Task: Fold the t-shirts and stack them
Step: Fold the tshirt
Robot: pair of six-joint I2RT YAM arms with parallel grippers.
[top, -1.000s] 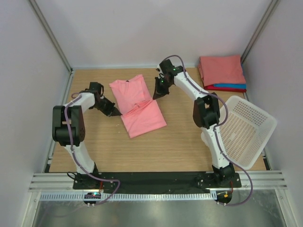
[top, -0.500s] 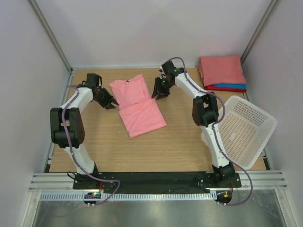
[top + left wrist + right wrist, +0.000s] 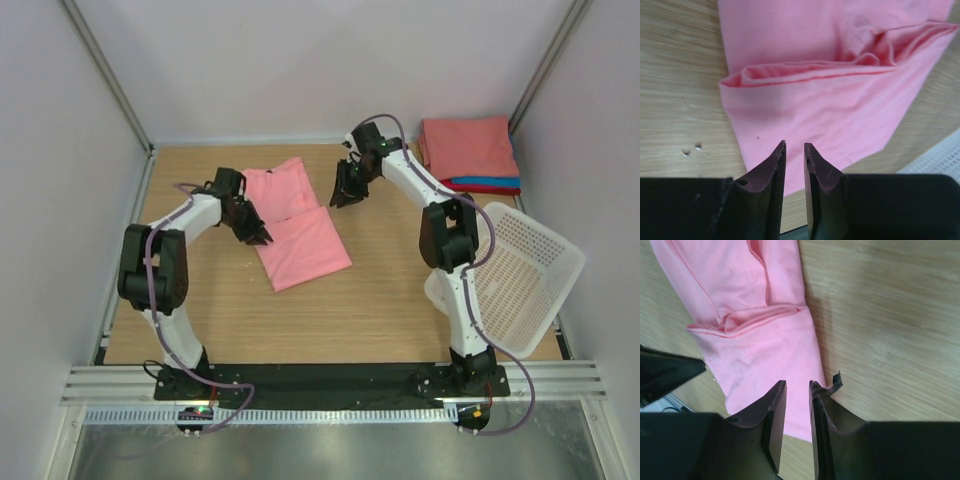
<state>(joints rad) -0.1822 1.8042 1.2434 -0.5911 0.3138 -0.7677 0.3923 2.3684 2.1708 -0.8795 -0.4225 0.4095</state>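
A salmon-pink t-shirt lies mid-table, its lower half folded up over itself into a square flap. My left gripper hovers at the shirt's left edge, at the fold line. In the left wrist view its jaws stand slightly apart over the pink cloth with nothing between them. My right gripper hangs just off the shirt's right edge. Its jaws are also a little apart and empty above the shirt. A stack of folded t-shirts, pink over blue and red, sits at the back right.
A white mesh basket lies tipped at the right edge beside the right arm. Bare wooden table spreads in front of the shirt. White walls and metal frame posts close in the back and sides.
My left gripper swung back and left away from the shirt, then returned to its left edge. The right gripper shifted slightly to the right. The shirt's folded flap has settled flat.
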